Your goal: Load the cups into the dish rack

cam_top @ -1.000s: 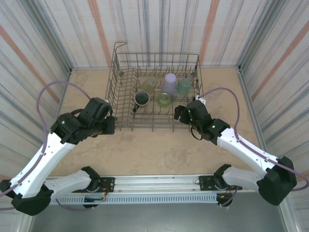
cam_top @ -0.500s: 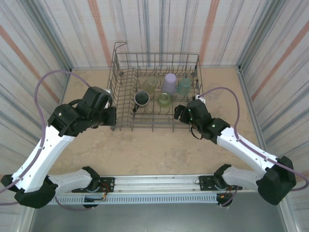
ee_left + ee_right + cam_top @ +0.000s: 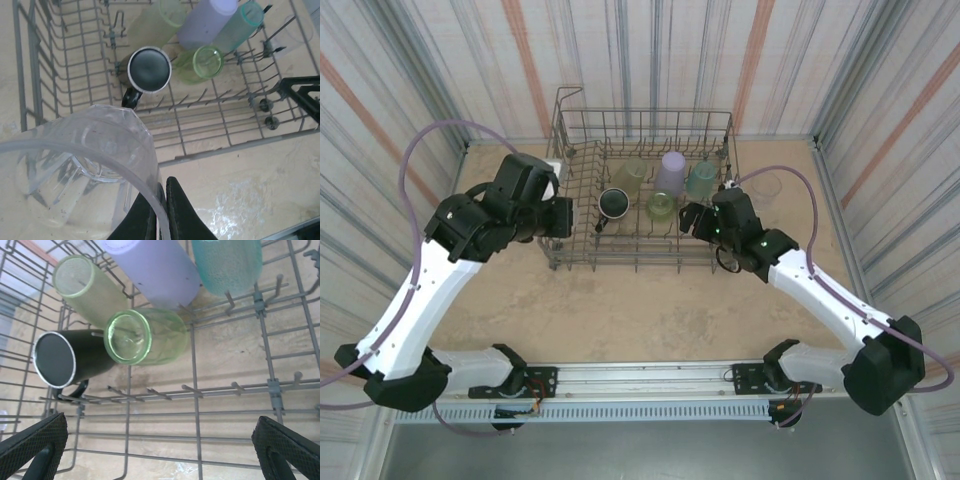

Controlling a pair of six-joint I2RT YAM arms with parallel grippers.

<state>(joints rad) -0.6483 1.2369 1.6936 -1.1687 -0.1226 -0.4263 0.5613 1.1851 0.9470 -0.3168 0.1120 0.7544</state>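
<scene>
Work area is enclosed on three sides by walls (image 3: 650,50) panelled in vertical grey and white stripes, with occasional orange-red bands. Tabletop (image 3: 620,310) is noted as sandy beige, mottled, matte. A silver metal rail (image 3: 650,375) is fixed along the near edge. Lighting is even and diffuse; only soft shadows are cast.

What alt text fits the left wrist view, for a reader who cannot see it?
The left fingers pinch the rim of a clear cup close to the camera. Beyond it, the wire dish rack holds a dark mug and four coloured cups: olive-yellow, lavender, teal, green.
</scene>
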